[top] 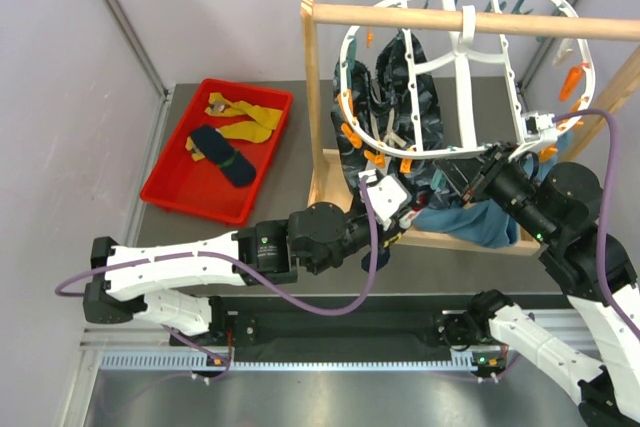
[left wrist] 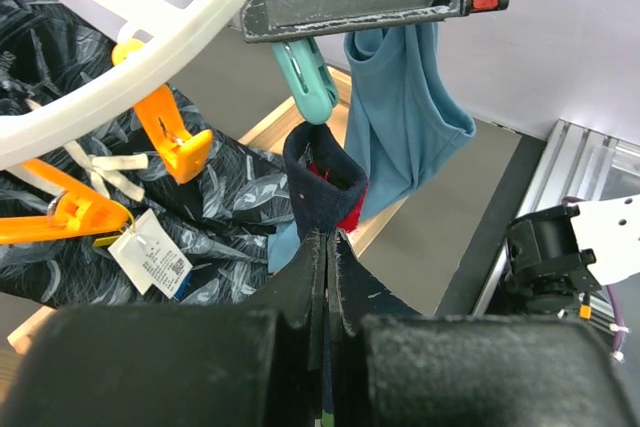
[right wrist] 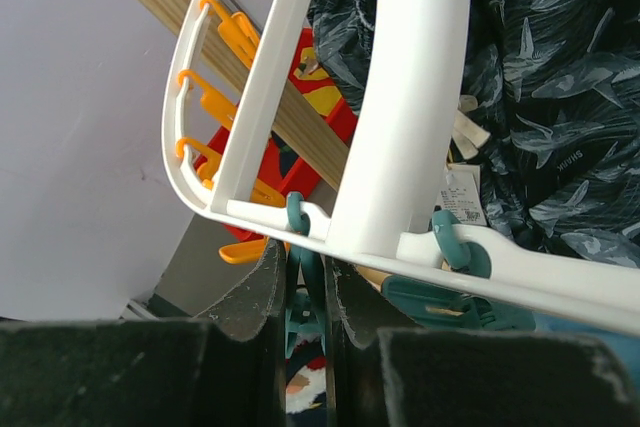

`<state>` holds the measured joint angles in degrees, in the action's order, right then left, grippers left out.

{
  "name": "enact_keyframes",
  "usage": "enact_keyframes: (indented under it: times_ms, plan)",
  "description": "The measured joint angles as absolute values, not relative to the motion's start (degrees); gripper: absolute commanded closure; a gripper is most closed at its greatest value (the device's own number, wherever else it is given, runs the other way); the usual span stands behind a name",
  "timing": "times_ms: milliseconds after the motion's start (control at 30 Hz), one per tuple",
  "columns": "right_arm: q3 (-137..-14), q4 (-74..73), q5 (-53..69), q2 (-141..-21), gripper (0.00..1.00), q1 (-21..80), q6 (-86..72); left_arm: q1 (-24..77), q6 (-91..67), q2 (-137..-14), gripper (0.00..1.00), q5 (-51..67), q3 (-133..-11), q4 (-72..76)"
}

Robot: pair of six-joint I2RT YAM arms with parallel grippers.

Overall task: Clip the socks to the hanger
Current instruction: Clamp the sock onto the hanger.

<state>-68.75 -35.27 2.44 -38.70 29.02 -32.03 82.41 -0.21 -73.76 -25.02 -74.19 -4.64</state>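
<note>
Left wrist view shows the left hand [left wrist: 327,242] closed tight on a navy sock [left wrist: 322,182], pinching it just below the cuff so the open cuff stands upright above the fingers. The cuff sits just under the tip of a teal peg [left wrist: 308,82] on the white hanger [left wrist: 180,27]; I cannot tell whether they touch. The right hand [right wrist: 305,267] is clamped on that peg, its fingers nearly together with the teal plastic between them. The hanger hangs from a wooden rod [top: 450,19], with a dark patterned cloth [top: 400,87] and a blue cloth [left wrist: 400,107] also hanging there. Well to the left on the worktop [top: 300,137], a red tray [top: 165,187] holds the yellow socks [top: 245,117] and a second navy sock [top: 225,157].
</note>
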Motion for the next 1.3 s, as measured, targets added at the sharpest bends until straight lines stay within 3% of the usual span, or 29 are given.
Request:
enact_keyframes:
  times_ms: [1300]
  plan:
    - [-69.5,-36.2,2.5,-38.7,1.00,29.0,-32.2,83.5,3.0,-79.1,1.00,-31.6,-79.1,-3.7]
